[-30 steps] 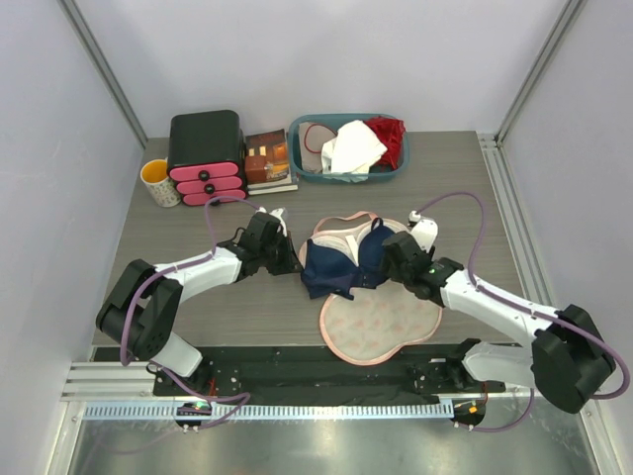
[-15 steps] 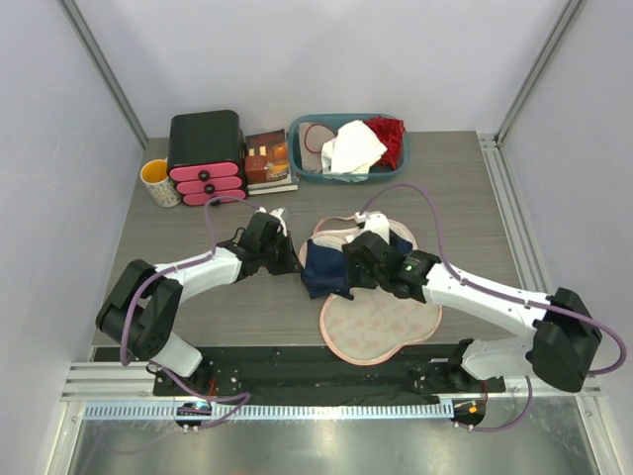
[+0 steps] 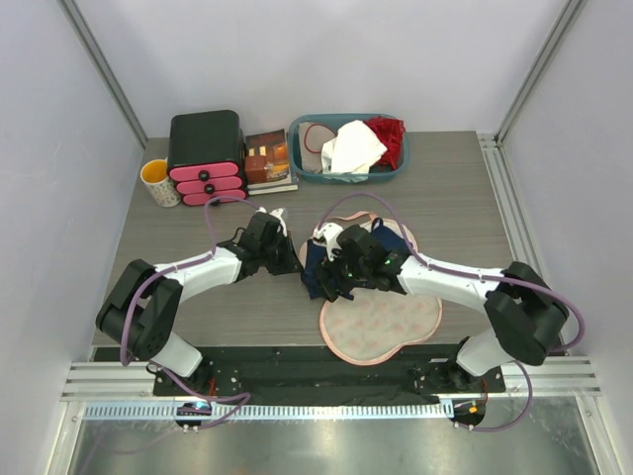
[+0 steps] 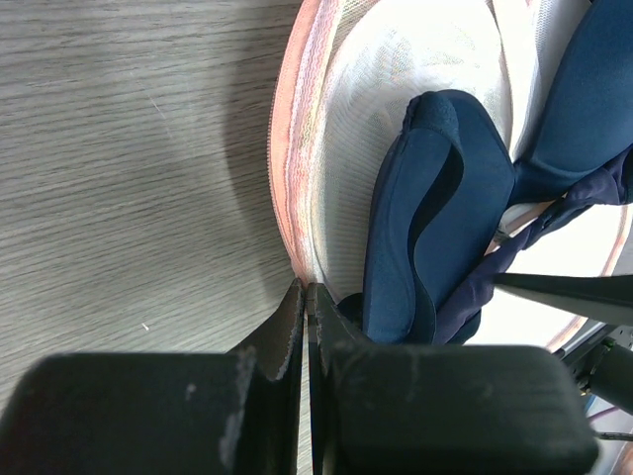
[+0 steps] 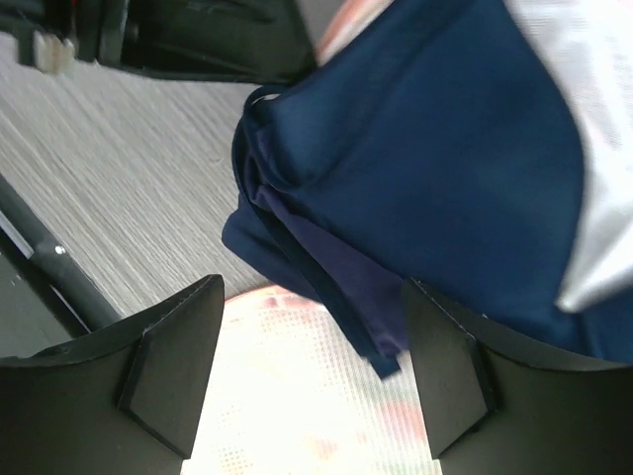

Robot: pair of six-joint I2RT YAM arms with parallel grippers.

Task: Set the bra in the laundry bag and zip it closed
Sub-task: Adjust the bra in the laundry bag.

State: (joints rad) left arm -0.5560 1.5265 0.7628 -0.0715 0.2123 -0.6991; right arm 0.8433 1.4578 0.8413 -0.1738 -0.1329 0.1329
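The navy bra (image 3: 318, 259) lies bunched on the far half of the open laundry bag (image 3: 381, 322), whose near floral half lies flat on the table. My left gripper (image 3: 294, 267) is shut on the bag's pink rim at its left edge; the left wrist view shows the jaws (image 4: 303, 289) pinching that rim (image 4: 287, 188), with the bra's cup (image 4: 435, 218) just to the right. My right gripper (image 3: 333, 277) is open and hovers over the bra's left end. In the right wrist view its fingers (image 5: 168, 366) straddle the bra's hanging edge (image 5: 425, 168) above the bag's mesh (image 5: 297, 406).
A teal basket (image 3: 303, 170) with a white cloth (image 3: 353, 146) and a red garment (image 3: 389, 139) stands at the back. A black box with pink drawers (image 3: 206, 148), a mug (image 3: 158, 183) and books (image 3: 267, 158) are at the back left.
My right arm has swung left across the bra, from its right side to its left end, and the bra lies about where it was. The left arm has not moved.
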